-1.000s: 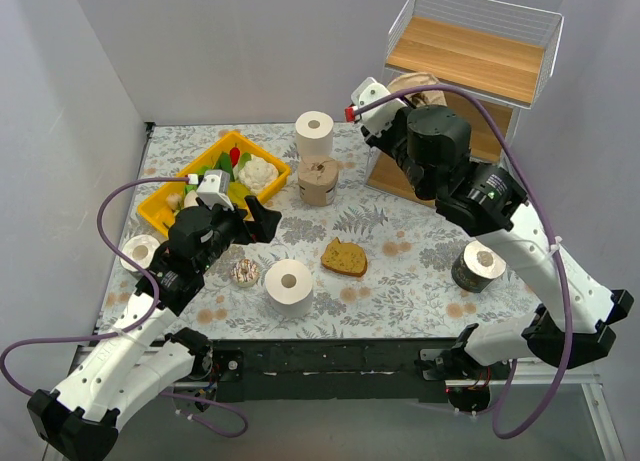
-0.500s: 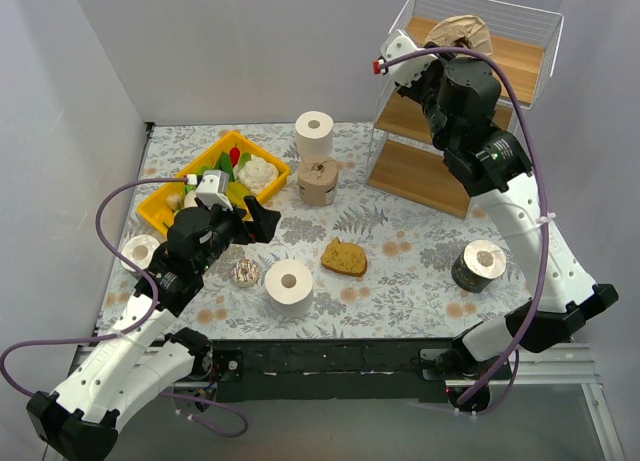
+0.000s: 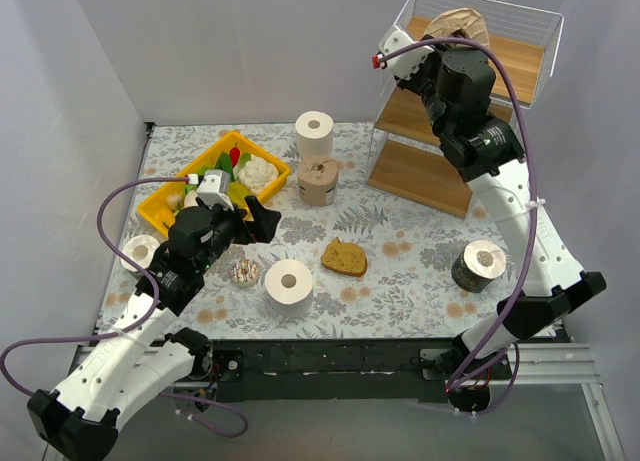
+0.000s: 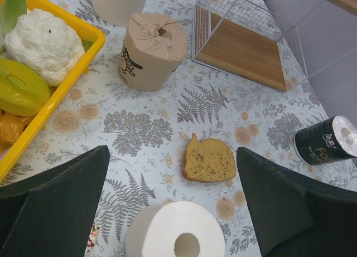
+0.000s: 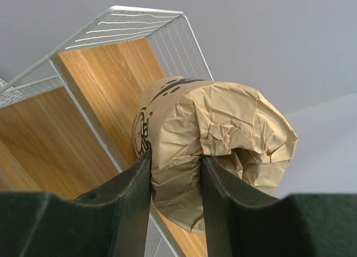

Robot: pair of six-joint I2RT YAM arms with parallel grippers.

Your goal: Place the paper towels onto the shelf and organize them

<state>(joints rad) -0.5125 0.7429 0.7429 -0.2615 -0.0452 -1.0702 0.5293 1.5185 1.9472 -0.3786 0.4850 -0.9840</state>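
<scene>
The right gripper (image 5: 175, 169) edged higher, pinching the tan roll (image 5: 223, 123) over the shelf (image 5: 106, 73).

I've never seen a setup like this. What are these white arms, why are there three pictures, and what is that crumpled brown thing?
These are two robot arms bolted at the near edge of the table, each ending in a two-finger gripper. The wide picture comes from a fixed camera above and behind them. The other two come from a camera on each wrist, so the dark shapes at the bottom are that arm's fingers. The right gripper is shut on a tan-wrapped paper towel roll, holding it at the top tier of the wire shelf. The left gripper is open above the table. On it are a white roll, another tan roll, a dark roll, a bread slice and a yellow tray.
</scene>
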